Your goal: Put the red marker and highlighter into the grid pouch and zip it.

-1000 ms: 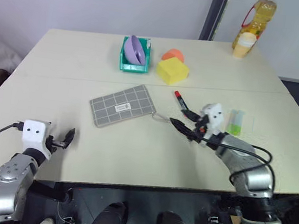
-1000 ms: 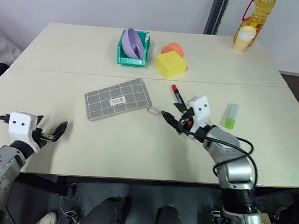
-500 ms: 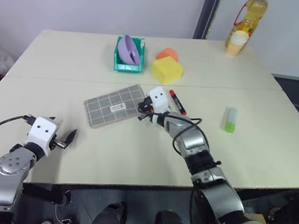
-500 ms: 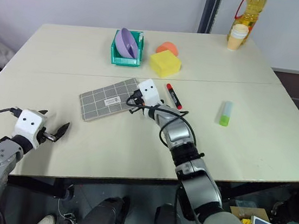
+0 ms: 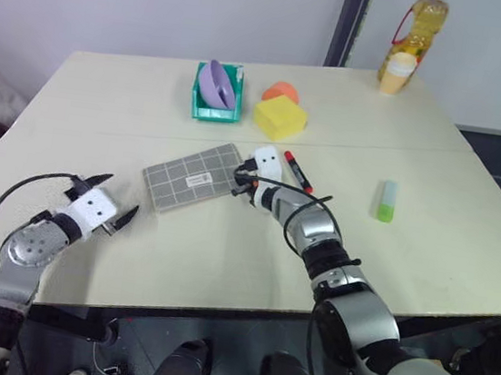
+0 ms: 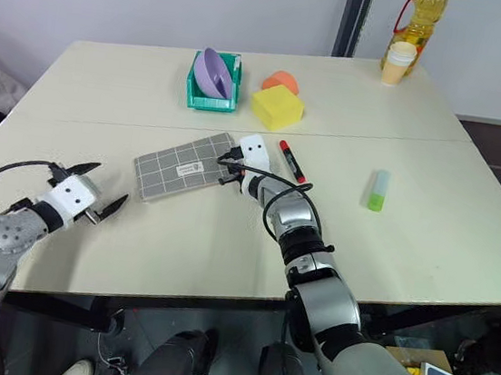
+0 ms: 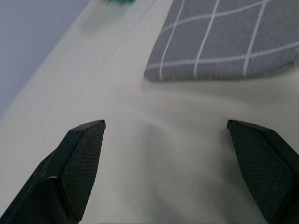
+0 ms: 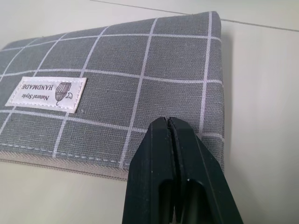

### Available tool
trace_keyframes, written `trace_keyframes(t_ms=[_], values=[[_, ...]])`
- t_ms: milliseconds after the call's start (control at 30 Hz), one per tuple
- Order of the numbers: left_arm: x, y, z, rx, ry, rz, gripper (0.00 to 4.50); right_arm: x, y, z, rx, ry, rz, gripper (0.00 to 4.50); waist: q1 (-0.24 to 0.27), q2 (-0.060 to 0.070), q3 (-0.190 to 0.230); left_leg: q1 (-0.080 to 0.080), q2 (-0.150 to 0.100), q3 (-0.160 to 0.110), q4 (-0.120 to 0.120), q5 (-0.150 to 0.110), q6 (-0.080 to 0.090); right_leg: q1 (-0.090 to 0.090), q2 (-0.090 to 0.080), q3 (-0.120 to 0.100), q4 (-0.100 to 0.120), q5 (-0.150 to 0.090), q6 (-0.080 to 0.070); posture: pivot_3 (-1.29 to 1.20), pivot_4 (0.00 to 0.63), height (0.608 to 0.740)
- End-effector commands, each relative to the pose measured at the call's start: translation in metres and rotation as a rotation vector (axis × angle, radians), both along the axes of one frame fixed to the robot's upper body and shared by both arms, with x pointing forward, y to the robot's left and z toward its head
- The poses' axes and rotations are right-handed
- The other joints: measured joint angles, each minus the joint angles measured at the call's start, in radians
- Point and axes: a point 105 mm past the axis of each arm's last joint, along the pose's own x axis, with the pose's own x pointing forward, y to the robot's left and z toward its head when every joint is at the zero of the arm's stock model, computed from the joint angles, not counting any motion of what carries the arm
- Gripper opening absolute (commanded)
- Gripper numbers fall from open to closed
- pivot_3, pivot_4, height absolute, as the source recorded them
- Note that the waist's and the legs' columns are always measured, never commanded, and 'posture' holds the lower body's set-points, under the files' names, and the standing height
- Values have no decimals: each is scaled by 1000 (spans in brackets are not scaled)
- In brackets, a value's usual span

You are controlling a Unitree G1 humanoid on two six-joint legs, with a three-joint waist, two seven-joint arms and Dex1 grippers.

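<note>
Right gripper [image 8: 170, 122] is sitting pinched tight with nothing visibly between its tips, at the grid pouch's [image 5: 190, 175] 3 o'clock end. Left gripper [image 7: 166, 128] is hanging spread wide at the pouch's 8 o'clock. Red marker [image 5: 297, 171] is lying just beside the right gripper at 2 o'clock, highlighter [image 5: 387, 201] well off at 3 o'clock.

light: bright, even | shadows: soft, faint | glare: none | blur: left wrist view soft

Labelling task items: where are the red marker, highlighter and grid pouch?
red marker [image 5: 297, 170], left eye view, mid-body.
highlighter [image 5: 387, 202], left eye view, green barrel.
grid pouch [image 8: 154, 60], right wrist view, grey fabric face.
</note>
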Motion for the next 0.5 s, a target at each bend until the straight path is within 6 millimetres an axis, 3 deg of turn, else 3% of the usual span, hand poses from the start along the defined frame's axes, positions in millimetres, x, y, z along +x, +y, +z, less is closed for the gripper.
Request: trace_keyframes(t_ms=[33, 400, 500], values=[[10, -15, -4, 67, -22, -115, 4500, 0, 7, 14, 30, -35, 17, 64, 1, 0, 0, 0, 0, 0, 0, 0, 0, 0, 0, 0, 0, 0, 0, 0, 150, 740], [28, -56, -5, 153, -67, -375, 4500, -4, 3, 13, 30, -42, 7, 64, -2, 0, 0, 0, -1, 0, 0, 0, 0, 0, -1, 0, 1, 1, 1, 0, 150, 740], [31, -60, 1, 149, -105, -396, 3635, -5, 2, 12, 25, -40, 4, 0, -3, 0, 0, 0, -1, 0, 0, 0, 0, 0, -1, 0, 2, 1, 1, 0, 150, 740]])
